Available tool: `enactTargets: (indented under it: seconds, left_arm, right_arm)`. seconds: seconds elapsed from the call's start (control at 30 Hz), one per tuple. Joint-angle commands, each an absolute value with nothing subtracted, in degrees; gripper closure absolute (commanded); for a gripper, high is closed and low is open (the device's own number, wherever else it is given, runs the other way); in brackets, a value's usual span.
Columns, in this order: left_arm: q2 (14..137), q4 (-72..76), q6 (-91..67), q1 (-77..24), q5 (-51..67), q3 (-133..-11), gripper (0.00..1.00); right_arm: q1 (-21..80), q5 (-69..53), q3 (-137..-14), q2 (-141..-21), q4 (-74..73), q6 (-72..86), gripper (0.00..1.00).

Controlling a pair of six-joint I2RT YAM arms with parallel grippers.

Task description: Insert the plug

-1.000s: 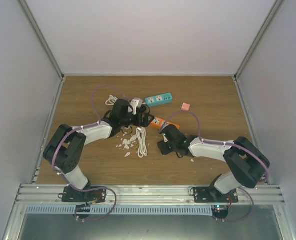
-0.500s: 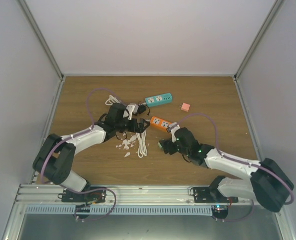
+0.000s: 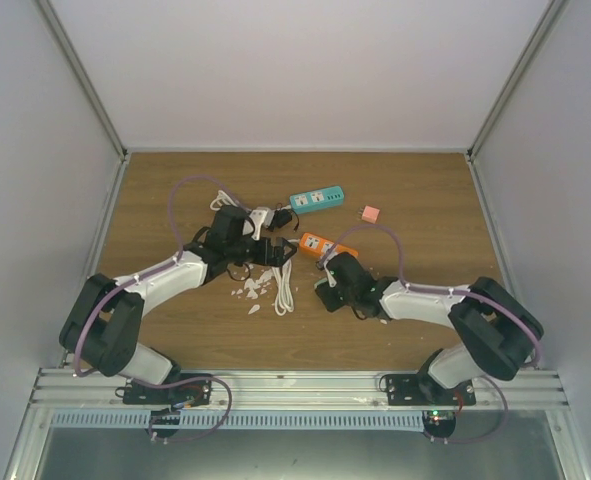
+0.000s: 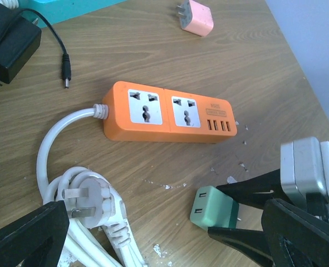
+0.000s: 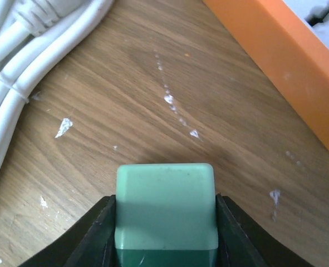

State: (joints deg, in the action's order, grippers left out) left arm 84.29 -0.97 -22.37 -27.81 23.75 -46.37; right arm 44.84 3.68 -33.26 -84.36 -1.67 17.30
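Green plug [image 5: 165,194] sat clamped in the right tool [image 5: 165,222], just beside the orange power strip [image 4: 170,111].
Left tool [image 4: 164,242] gaped empty near that strip.

The orange power strip [image 4: 170,114] lies flat, sockets up: two white outlets beside a row of small ports, with a white cord leaving one end. The boxy green plug [image 4: 213,207] sits near the strip's long side, clamped in the right gripper [image 5: 165,222], seemingly resting on the wood.
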Motion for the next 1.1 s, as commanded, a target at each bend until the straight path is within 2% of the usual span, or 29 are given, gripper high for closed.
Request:
enactTargets:
  seconds: [0.0,0.03,0.1,0.23,0.33,0.43,0.73,0.93,1.07]
  left_arm:
    - [85.3,2.6,-21.8,-26.5,27.7,-45.4,0.01]
    - [85.8,3.0,-21.9,-26.3,29.1,-45.3,0.01]
    - [86.8,3.8,-21.8,-26.0,32.8,-45.6,0.01]
    - [88.6,8.1,-23.0,-26.1,46.8,-45.8,0.03]
    - [88.8,9.8,-24.8,-26.1,51.4,-45.6,0.07]
    - [88.6,8.6,-26.5,-26.3,55.1,-45.5,0.11]
    - [83.1,2.5,-25.8,-25.9,60.6,-46.8,0.1]
    - [81.1,0.9,-24.9,-26.1,59.1,-47.2,0.13]
    - [82.8,-3.2,-23.4,-28.1,54.1,-48.1,0.14]
  right_arm:
    - [45.4,3.5,-34.9,-86.1,-2.7,17.0,0.7]
    - [45.5,3.8,-34.9,-85.9,-2.8,17.1,0.79]
    - [45.5,3.9,-34.0,-83.3,-1.8,17.2,0.87]
    - [45.5,-3.0,-28.7,-68.4,5.4,14.7,0.89]
    - [45.4,-8.5,-25.3,-56.2,9.1,13.0,0.89]
    - [45.3,-11.9,-23.7,-50.8,10.2,12.1,0.88]
    - [45.4,-17.2,-21.6,-51.6,12.8,11.5,0.88]
    - [45.4,-15.8,-22.0,-54.8,12.7,11.4,0.88]
    - [45.5,-15.5,-22.2,-55.8,12.7,11.0,0.88]
